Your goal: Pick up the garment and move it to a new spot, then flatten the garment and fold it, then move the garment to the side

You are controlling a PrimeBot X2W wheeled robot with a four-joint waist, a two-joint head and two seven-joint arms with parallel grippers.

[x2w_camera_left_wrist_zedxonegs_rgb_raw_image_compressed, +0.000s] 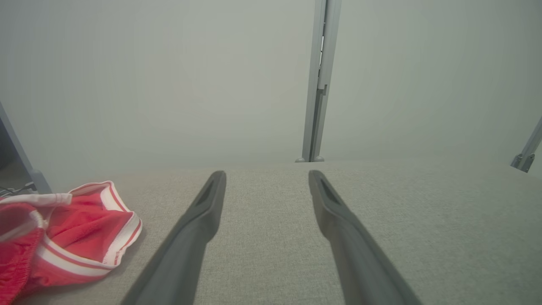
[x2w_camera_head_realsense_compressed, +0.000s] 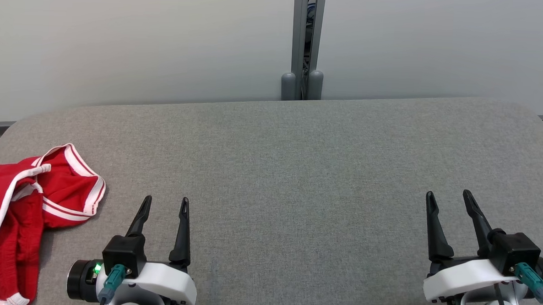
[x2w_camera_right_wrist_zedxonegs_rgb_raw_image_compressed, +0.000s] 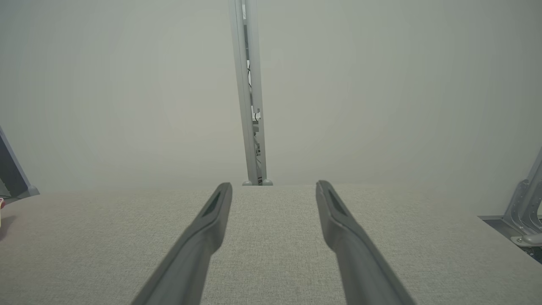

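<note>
The red garment (x2w_camera_head_realsense_compressed: 26, 206) lay crumpled at the left edge of the counter (x2w_camera_head_realsense_compressed: 298, 172). It was a soft knit with white piping and white-striped ribbed bands. The counter was covered in grey woven cloth and had rounded far corners, with a broad open stretch from the garment rightward. The left hand (x2w_camera_head_realsense_compressed: 166, 199) was just right of the garment and apart from it, its dark tapered fingers spread wide. The right hand (x2w_camera_head_realsense_compressed: 448, 193), well apart, was equally wide and held nothing. Behind stood pale smooth panels (x2w_camera_head_realsense_compressed: 143, 37) joined by a grey metal post (x2w_camera_head_realsense_compressed: 299, 39).

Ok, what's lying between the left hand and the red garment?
Nothing: just bare grey table between left hand and garment, clear in the head and left wrist views.
</note>
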